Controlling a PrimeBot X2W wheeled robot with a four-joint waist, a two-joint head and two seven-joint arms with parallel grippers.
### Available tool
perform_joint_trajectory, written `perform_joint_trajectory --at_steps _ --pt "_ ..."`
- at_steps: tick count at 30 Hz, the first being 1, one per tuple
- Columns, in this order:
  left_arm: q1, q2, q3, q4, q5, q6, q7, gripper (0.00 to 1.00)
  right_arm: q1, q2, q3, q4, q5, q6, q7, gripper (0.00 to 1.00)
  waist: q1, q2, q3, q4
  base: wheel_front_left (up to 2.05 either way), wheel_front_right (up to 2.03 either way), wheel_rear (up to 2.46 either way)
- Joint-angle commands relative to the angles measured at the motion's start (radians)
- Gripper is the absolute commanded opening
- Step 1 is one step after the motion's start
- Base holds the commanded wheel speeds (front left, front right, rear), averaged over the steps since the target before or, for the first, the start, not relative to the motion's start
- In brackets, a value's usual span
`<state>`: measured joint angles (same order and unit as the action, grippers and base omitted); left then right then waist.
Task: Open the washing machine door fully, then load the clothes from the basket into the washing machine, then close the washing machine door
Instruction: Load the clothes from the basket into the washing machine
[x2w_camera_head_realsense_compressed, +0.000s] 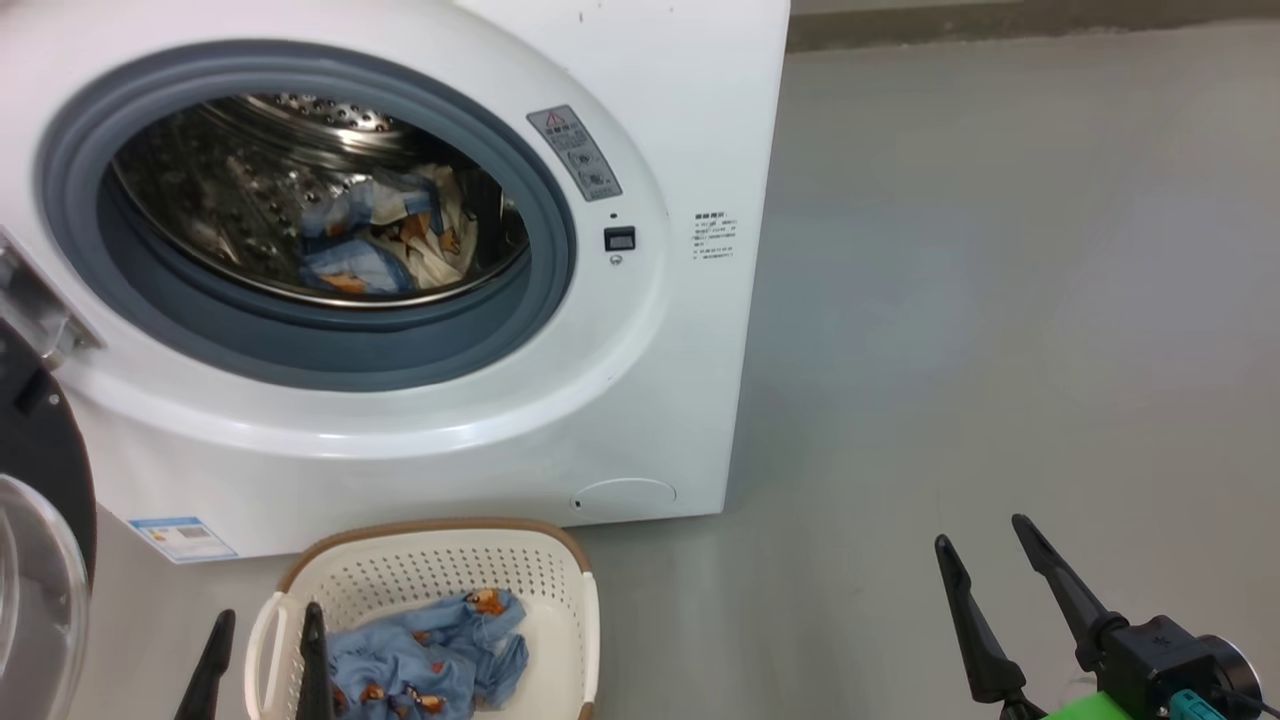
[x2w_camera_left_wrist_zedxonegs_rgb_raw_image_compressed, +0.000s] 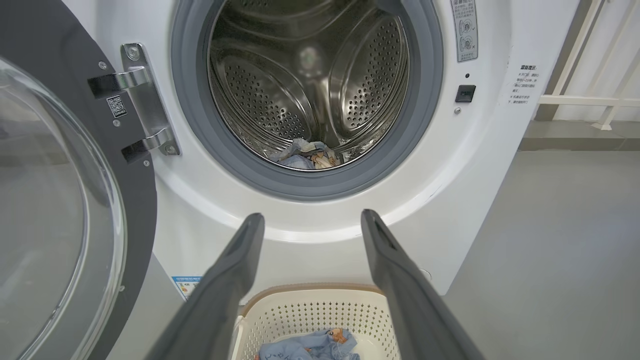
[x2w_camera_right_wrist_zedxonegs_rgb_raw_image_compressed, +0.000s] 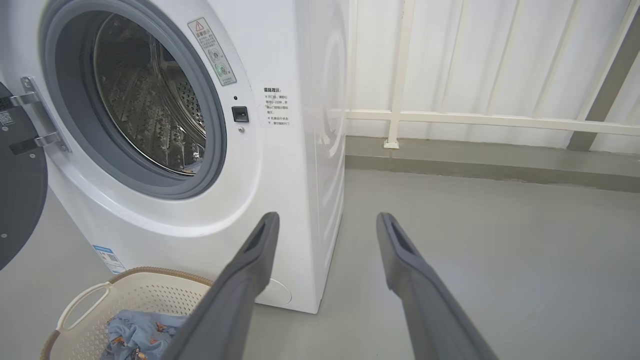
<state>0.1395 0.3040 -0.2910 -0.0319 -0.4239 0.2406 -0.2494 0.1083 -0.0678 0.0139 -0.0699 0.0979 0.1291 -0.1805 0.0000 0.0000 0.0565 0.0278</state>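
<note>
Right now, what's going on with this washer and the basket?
A two-armed robot is loading laundry. The washing machine door stands open, some clothes lie in the drum, and a light blue garment sits in the basket on the floor. Both grippers are open and empty: the left gripper by the basket, the right gripper off to the side.

1. The washing machine (x2w_camera_head_realsense_compressed: 660, 380) is white, with a grey-blue seal (x2w_camera_head_realsense_compressed: 330, 345) and a small blue sticker (x2w_camera_head_realsense_compressed: 183, 538).
2. The drum (x2w_camera_left_wrist_zedxonegs_rgb_raw_image_compressed: 372, 75) is shiny steel, dotted with small holes.
3. The door (x2w_camera_left_wrist_zedxonegs_rgb_raw_image_compressed: 60, 200) has a glossy black rim and clear glass.
4. The basket (x2w_camera_head_realsense_compressed: 450, 575) is cream-white with a pattern of small holes and a brown rim.
5. The garment (x2w_camera_head_realsense_compressed: 430, 665) in the basket is light blue with small orange-brown prints.
6. The clothes (x2w_camera_head_realsense_compressed: 385, 245) in the drum are light blue and cream, with orange-brown prints.
7. The floor (x2w_camera_head_realsense_compressed: 1000, 300) is plain grey.
8. The fingers (x2w_camera_left_wrist_zedxonegs_rgb_raw_image_compressed: 225, 290) are dark grey.
</note>
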Motion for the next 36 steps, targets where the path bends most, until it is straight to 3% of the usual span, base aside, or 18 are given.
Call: perform_joint_trajectory --at_steps 1,36 --pt "-0.021 0.01 0.042 -0.015 0.009 -0.01 -0.012 1.0 -0.005 -0.005 0.021 -0.031 -0.016 0.002 0.002 1.0 0.0 0.0 -0.014 0.002 0.0 0.0 0.0" --pt "-0.029 -0.005 0.058 0.009 0.032 -0.032 -0.012 1.0 0.001 0.003 0.022 -0.045 -0.014 0.002 0.012 1.0 0.0 0.0 -0.027 -0.001 0.0 0.0 0.0"
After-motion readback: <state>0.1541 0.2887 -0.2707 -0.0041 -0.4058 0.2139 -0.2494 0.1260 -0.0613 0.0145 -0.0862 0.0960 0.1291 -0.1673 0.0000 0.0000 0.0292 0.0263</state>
